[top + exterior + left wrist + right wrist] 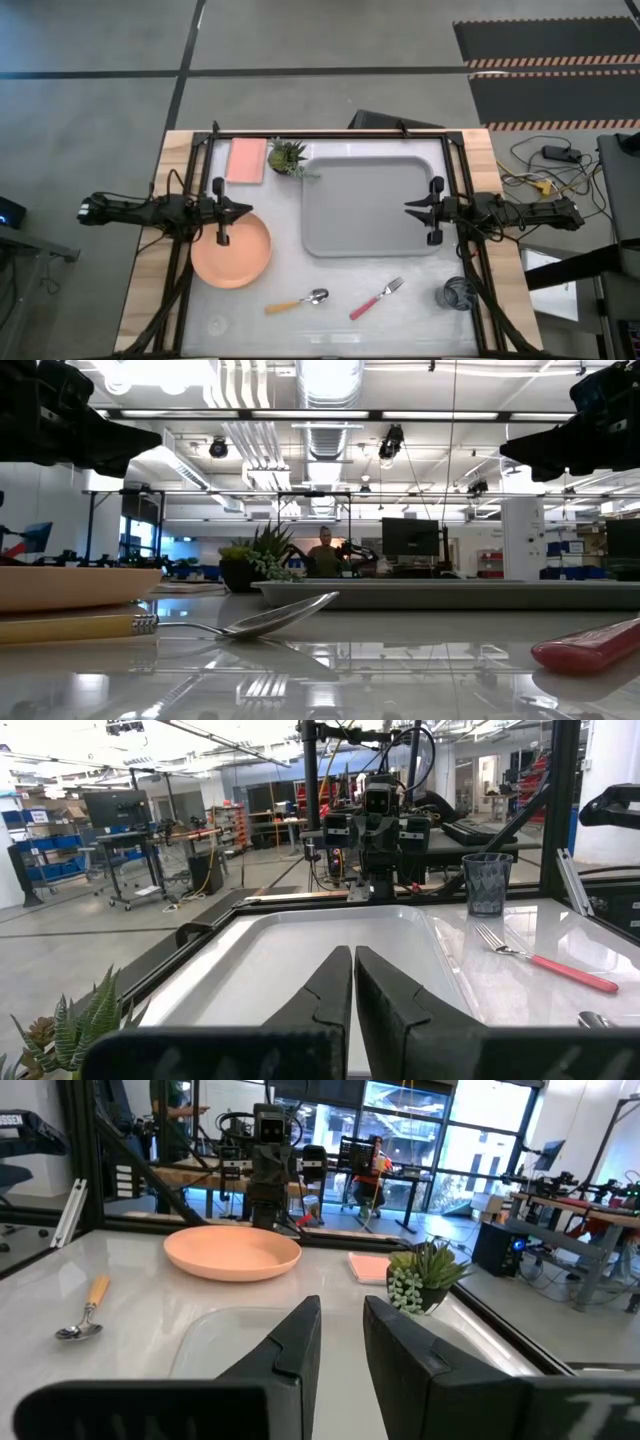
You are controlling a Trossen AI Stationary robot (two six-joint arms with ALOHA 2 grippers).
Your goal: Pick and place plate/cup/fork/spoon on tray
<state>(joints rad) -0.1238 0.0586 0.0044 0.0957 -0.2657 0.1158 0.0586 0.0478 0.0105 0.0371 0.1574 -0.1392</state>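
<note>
The salmon-orange plate [232,250] lies flat on the table at the left. The light grey tray [370,205] lies at the centre-right with nothing on it. The orange-handled spoon [298,301] and the pink-red-handled fork [377,298] lie near the front edge. The dark grey cup [459,294] stands upright at the front right. My left gripper [248,210] is shut and empty, raised above the plate's far edge. My right gripper [407,208] is slightly open and empty, raised over the tray's right part.
A pink rectangular pad [247,160] and a small potted plant [288,157] sit at the far edge, left of the tray. A black frame [330,134] borders the table. A person [323,552] shows in the room behind.
</note>
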